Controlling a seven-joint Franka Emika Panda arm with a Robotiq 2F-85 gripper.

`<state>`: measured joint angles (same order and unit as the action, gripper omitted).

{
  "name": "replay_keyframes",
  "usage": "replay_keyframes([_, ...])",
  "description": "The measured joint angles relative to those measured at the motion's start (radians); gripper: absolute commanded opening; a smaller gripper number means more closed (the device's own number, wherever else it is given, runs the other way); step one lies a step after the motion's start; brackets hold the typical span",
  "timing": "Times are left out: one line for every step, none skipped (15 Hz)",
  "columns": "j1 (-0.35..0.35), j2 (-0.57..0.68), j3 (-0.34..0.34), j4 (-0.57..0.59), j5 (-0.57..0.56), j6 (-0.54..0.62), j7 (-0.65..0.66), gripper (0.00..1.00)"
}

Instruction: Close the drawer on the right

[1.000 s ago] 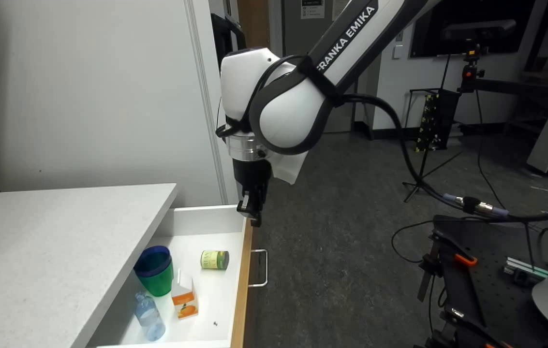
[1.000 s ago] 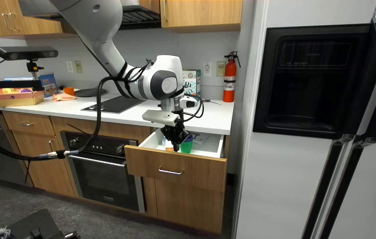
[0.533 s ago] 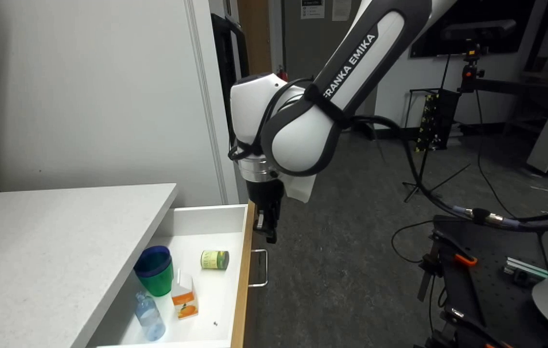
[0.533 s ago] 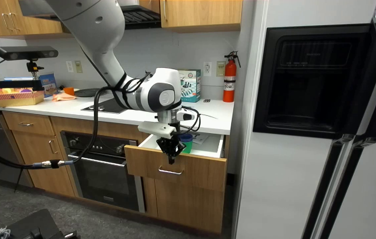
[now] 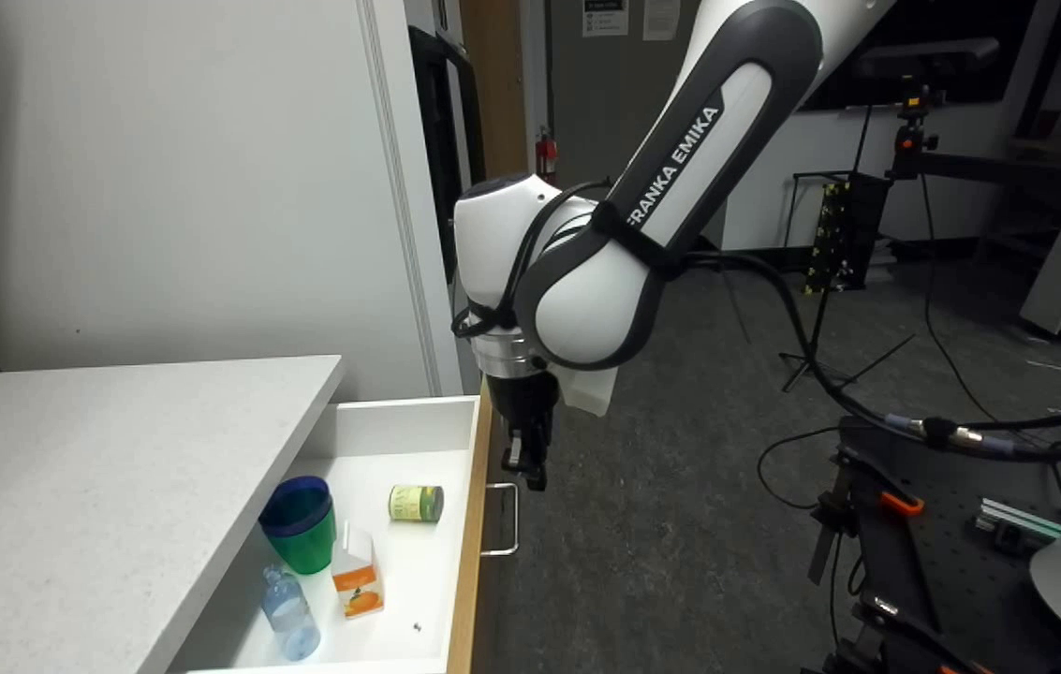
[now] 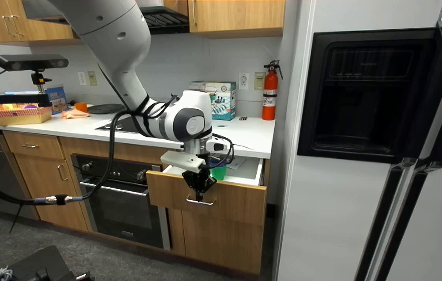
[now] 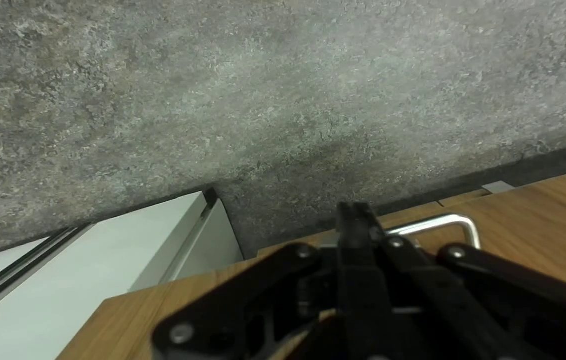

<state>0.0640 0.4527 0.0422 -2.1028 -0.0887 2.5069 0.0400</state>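
The drawer (image 5: 463, 599) is pulled out from under the countertop, and its tan wood front (image 6: 240, 201) shows in both exterior views. A thin silver handle (image 5: 515, 520) sticks out from that front. My gripper (image 5: 530, 482) points down on the outer side of the front panel, around the height of the handle (image 6: 205, 203). In the wrist view the black fingers of the gripper (image 7: 352, 206) are together with nothing between them, and they cover part of the handle (image 7: 437, 222). Whether they touch the front or handle I cannot tell.
Inside the drawer are a green cup (image 5: 305, 543), an orange-printed carton (image 5: 358, 585), a clear blue bottle (image 5: 289, 613) and a green can (image 5: 413, 503). The white countertop (image 5: 99, 487) overhangs its back. A refrigerator (image 6: 330, 218) and an oven (image 6: 123, 210) flank it.
My gripper has come down from above the drawer's front edge and moved outward, now lower and outside the front panel. It stays shut. The drawer and its contents have not moved.
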Motion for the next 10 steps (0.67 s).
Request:
replay_keyframes([0.000, 0.000, 0.000, 0.000, 0.000, 0.000, 0.000, 0.00])
replay_keyframes([0.000, 0.000, 0.000, 0.000, 0.000, 0.000, 0.000, 0.00])
replay_keyframes([0.000, 0.000, 0.000, 0.000, 0.000, 0.000, 0.000, 0.00])
replay_keyframes([0.000, 0.000, 0.000, 0.000, 0.000, 0.000, 0.000, 0.00])
replay_keyframes([0.000, 0.000, 0.000, 0.002, 0.000, 0.000, 0.000, 0.00])
replay_keyframes([0.000, 0.000, 0.000, 0.004, 0.000, 0.000, 0.000, 0.00])
replay_keyframes([0.001, 0.000, 0.000, 0.007, 0.000, 0.001, 0.000, 0.00])
replay_keyframes([0.003, 0.001, 0.001, 0.011, 0.000, 0.001, 0.000, 0.00])
replay_keyframes([0.005, 0.002, 0.001, 0.016, 0.000, 0.001, 0.000, 0.00])
replay_keyframes([0.009, 0.006, 0.001, 0.025, -0.001, 0.001, 0.000, 0.00])
